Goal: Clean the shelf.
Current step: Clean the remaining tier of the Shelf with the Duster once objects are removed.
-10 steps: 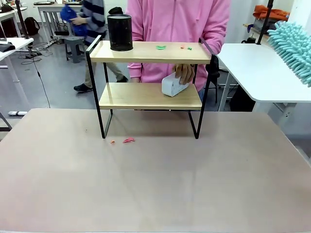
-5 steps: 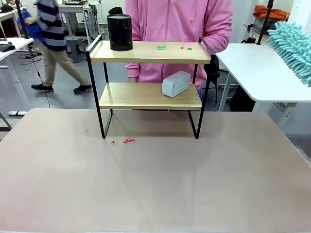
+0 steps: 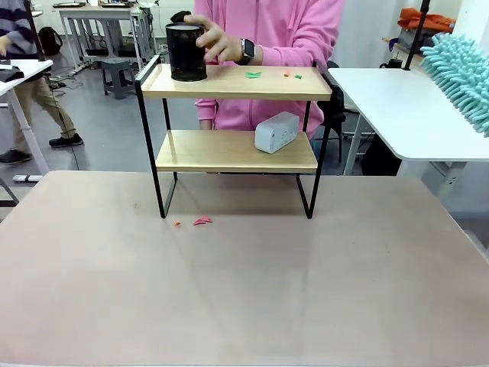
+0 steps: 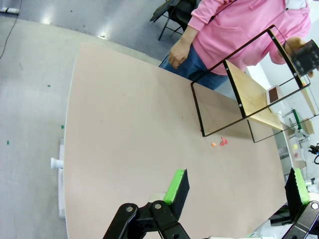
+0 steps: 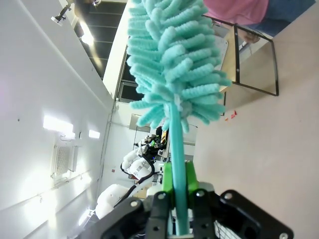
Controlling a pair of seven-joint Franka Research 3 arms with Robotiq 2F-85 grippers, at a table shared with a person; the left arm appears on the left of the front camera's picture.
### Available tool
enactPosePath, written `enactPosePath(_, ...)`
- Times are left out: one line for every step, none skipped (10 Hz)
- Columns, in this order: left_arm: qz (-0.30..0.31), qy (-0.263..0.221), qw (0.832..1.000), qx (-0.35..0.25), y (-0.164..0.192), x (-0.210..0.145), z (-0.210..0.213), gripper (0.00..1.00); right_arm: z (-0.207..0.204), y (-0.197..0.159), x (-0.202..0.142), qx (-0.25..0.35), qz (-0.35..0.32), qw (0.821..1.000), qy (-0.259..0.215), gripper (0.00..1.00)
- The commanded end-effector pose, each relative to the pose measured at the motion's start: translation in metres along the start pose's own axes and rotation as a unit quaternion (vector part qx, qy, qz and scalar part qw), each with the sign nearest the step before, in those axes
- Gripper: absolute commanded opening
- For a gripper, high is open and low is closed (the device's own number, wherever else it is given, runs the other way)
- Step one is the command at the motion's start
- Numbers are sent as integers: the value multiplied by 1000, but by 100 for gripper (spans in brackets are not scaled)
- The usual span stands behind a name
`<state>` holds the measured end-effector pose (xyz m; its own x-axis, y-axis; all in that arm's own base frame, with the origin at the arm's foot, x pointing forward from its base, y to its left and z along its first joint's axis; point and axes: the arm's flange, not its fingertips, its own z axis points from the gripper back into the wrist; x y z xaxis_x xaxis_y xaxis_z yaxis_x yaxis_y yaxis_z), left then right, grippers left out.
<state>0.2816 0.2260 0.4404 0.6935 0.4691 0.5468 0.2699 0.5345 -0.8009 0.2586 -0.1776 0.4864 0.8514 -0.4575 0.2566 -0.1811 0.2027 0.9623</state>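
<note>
- Right gripper (image 5: 178,181): jaws clamp the teal duster (image 5: 174,64). Sweeping the shelf (image 3: 237,82) top could strike the person's hand (image 3: 218,42) on the black pen holder (image 3: 187,52), upper left.
- Left gripper (image 4: 238,184): jaws open, empty.

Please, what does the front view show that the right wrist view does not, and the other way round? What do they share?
Front view: a person's hand holds the black container on the top board of the shelf, with green scraps farther along that board. Right wrist view: the right gripper, its fingers shut on the handle of the duster. Both: the shelf, the teal duster head and the red scraps on the table.
</note>
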Motion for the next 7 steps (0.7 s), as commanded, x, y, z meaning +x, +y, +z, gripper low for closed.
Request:
enactPosePath(-8, -9, 1000, -9, -1, -2, -2, 100, 1, 0, -1, 1, 11, 1000, 1, 13)
enactPosePath(-8, -9, 1000, -9, -1, -2, -2, 100, 1, 0, -1, 1, 11, 1000, 1, 13)
enactPosePath(-8, -9, 1000, -9, -1, -2, -2, 100, 1, 0, -1, 1, 11, 1000, 1, 13)
enactPosePath(-8, -9, 1000, -9, -1, -2, -2, 100, 1, 0, -1, 1, 11, 1000, 1, 13)
enactPosePath(-8, -9, 1000, -9, -1, -2, -2, 100, 1, 0, -1, 1, 11, 1000, 1, 13)
enactPosePath(-8, -9, 1000, -9, -1, -2, -2, 100, 0, 0, 0, 0, 0, 1000, 0, 13)
enactPosePath(-8, -9, 1000, -9, -1, -2, -2, 100, -31, 40, 8, -35, 28, 998, 33, 13)
